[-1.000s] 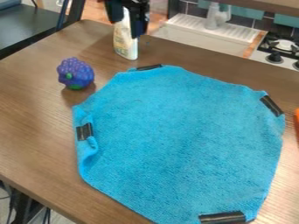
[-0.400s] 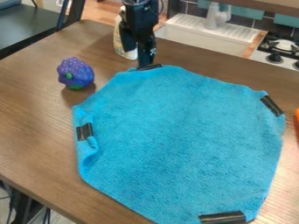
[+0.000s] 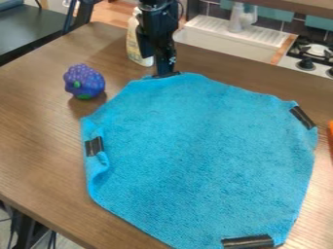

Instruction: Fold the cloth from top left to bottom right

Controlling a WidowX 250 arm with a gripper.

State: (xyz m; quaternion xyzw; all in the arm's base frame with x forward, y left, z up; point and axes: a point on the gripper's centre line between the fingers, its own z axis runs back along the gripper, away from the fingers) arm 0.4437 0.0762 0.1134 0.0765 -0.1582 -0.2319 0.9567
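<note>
The blue cloth [image 3: 201,160] lies spread over the middle and lower right of the bench [image 3: 39,121], its lowest edge running to the bottom of the view. Its left side is rucked up into a soft, raised fold. Four black strips sit at its borders: the upper strip [image 3: 167,74] at the far edge, the right strip [image 3: 302,117] set at a slant, the left strip [image 3: 94,146] on the rucked part, and the lower strip [image 3: 248,242] at the near edge.

The black pincer [image 3: 165,69] hangs down at the far edge of the cloth, right at the upper strip. Whether it stands wide or narrow, or grips the strip or the cloth, one cannot tell.

Just behind the arm, partly hidden by it, a pale bottle [image 3: 133,48] stands upright. A bumpy purple toy [image 3: 84,79] with green parts rests on the bench to the left of the cloth, apart from it. At the right edge of the view, an orange thing [image 3: 331,128] is partly cut off.

Beyond the bench are a white sink [image 3: 224,46], a pale faucet [image 3: 241,19] and, farther right, a stove [image 3: 319,50] with black knobs.
</note>
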